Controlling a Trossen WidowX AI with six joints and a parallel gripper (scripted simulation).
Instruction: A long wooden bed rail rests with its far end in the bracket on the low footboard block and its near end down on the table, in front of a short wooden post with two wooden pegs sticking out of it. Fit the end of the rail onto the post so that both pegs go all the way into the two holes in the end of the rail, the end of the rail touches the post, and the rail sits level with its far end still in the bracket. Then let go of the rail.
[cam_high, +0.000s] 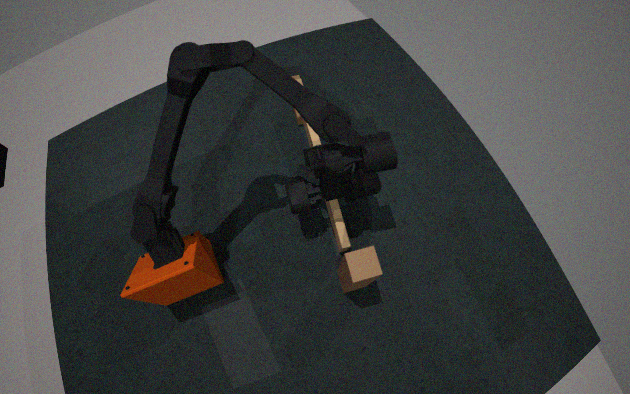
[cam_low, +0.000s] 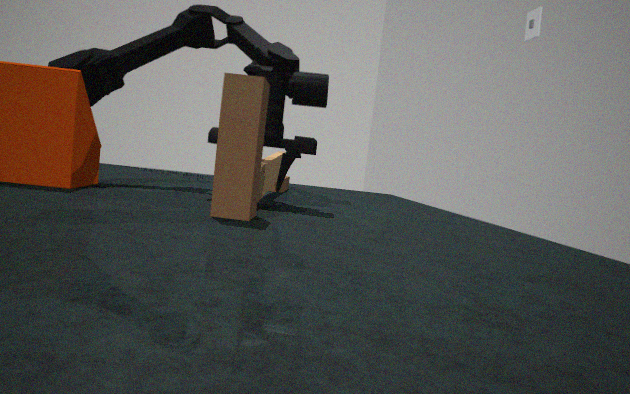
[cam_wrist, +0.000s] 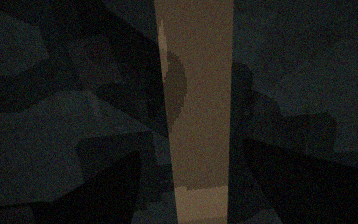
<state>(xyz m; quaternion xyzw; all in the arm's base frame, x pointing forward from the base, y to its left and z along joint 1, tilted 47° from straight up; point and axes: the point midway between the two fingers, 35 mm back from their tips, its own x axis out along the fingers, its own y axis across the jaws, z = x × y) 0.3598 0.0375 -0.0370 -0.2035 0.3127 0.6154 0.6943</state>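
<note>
The pale wooden rail (cam_high: 339, 225) (cam_low: 272, 172) (cam_wrist: 205, 125) runs from the low footboard block (cam_high: 297, 78) (cam_low: 285, 185) to just in front of the upright post (cam_high: 364, 264) (cam_low: 237, 150). The arm covers its middle in the top view. Its near end is low beside the post, with a narrow dark gap between them. The pegs and holes cannot be made out. My gripper (cam_high: 333, 201) (cam_wrist: 191, 151) points down over the rail, with one finger on each side. It is open, and gaps show between both fingers and the rail in the wrist view.
The orange robot base (cam_high: 165, 285) (cam_low: 37, 125) stands to the left of the post and rail. The arm arches over from it, above the far part of the rail. The post stands close to the gripper and hides part of it in the exterior view.
</note>
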